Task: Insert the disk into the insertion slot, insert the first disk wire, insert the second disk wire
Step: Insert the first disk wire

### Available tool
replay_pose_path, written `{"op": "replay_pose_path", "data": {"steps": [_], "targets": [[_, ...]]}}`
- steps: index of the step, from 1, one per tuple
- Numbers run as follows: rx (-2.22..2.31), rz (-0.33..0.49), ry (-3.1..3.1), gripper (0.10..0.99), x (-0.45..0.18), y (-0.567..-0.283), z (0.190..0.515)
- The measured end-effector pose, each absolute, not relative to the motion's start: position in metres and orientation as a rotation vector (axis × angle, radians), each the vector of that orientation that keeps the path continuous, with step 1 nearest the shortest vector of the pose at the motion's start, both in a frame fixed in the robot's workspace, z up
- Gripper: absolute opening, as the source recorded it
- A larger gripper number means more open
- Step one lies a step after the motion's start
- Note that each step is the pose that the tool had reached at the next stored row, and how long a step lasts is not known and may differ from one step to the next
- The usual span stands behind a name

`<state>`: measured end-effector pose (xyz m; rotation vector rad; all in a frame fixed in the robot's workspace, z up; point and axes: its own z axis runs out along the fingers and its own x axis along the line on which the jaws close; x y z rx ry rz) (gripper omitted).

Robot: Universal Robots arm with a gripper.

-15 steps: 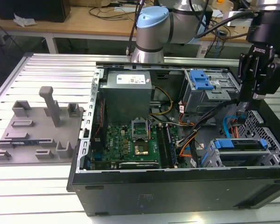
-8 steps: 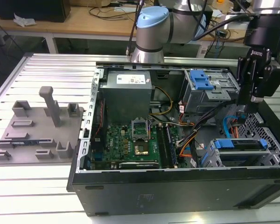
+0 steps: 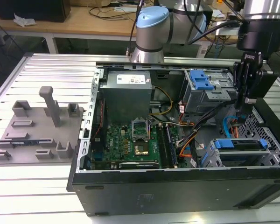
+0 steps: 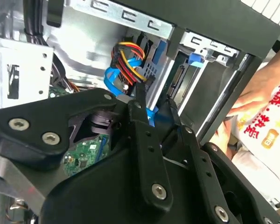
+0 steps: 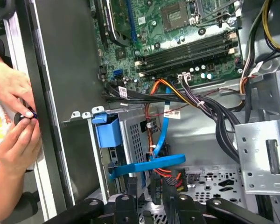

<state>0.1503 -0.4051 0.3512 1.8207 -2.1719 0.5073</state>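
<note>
Ribbed aluminium workbench (image 3: 46, 186), flat hard drive in blue plastic carrier (image 3: 238, 143) seated in low grey perforated cage (image 3: 207, 156), black gripper (image 4: 155, 100) seemingly pinching black red-yellow-wired connector (image 4: 143, 85).

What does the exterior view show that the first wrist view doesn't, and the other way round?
The exterior view adds the grey plastic fixture tray on its left, the arm's blue-capped joint and the grey power supply box. The first wrist view adds a person's hands beside the black case wall. Both share the green motherboard, the flat blue cable, the disk's bright blue carrier handle at the low grey perforated insertion slot, and the robot's black hand.
</note>
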Motion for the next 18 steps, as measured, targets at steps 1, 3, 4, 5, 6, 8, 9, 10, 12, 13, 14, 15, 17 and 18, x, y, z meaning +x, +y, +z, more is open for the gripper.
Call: {"op": "replay_pose_path", "data": {"steps": [1,3,4,5,6,8,9,10,12,13,14,15,17,18], "targets": [[1.82,0.511,-2.171,0.349,0.1503,-0.4051,0.3507],[1.817,0.518,-2.166,0.349,0.1503,-0.4051,0.3506],[1.817,0.518,-2.166,0.349,0.1503,-0.4051,0.3507],[1.817,0.518,-2.166,0.349,0.1503,-0.4051,0.3506],[1.817,0.518,-2.164,0.349,0.1502,-0.405,0.3502],[1.819,0.519,-2.158,0.349,0.1503,-0.4049,0.3497],[1.819,0.519,-2.157,0.349,0.1503,-0.4048,0.3495],[1.821,0.519,-2.155,0.349,0.1503,-0.4046,0.349],[1.825,0.519,-2.151,0.349,0.1503,-0.4042,0.3481],[1.827,0.52,-2.149,0.349,0.1505,-0.4035,0.3476],[1.83,0.52,-2.147,0.349,0.1508,-0.4028,0.3472],[1.831,0.521,-2.146,0.349,0.1509,-0.4021,0.3468],[1.835,0.522,-2.144,0.349,0.1511,-0.4007,0.3448],[1.835,0.522,-2.143,0.349,0.1512,-0.4006,0.344]]}}
